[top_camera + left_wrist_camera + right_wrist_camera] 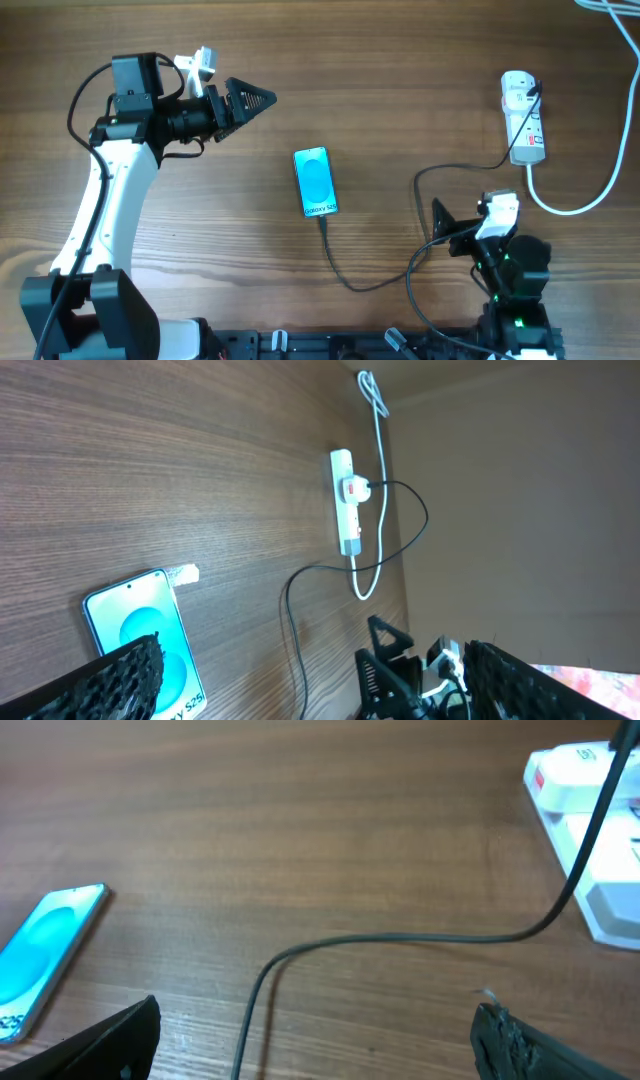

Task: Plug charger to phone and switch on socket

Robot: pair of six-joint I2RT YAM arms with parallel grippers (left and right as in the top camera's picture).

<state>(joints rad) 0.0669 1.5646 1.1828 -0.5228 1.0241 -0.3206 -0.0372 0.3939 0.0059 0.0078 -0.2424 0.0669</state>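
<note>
The phone [316,182] lies screen-up at mid-table, its cyan screen lit; it also shows in the left wrist view [135,635] and the right wrist view [40,955]. The thin black charger cable [415,200] runs from the phone's near end in a loop up to a white plug on the socket [524,120] at the far right. The socket also shows in both wrist views [343,500] [590,830]. My left gripper [262,98] is open and empty, held up left of the phone. My right gripper [445,228] is open and empty over the cable [400,938].
The socket's thick white cord [590,205] loops along the right edge of the table and off the far corner. The wooden table's right edge [395,560] lies beyond the socket. The arm bases stand along the near edge.
</note>
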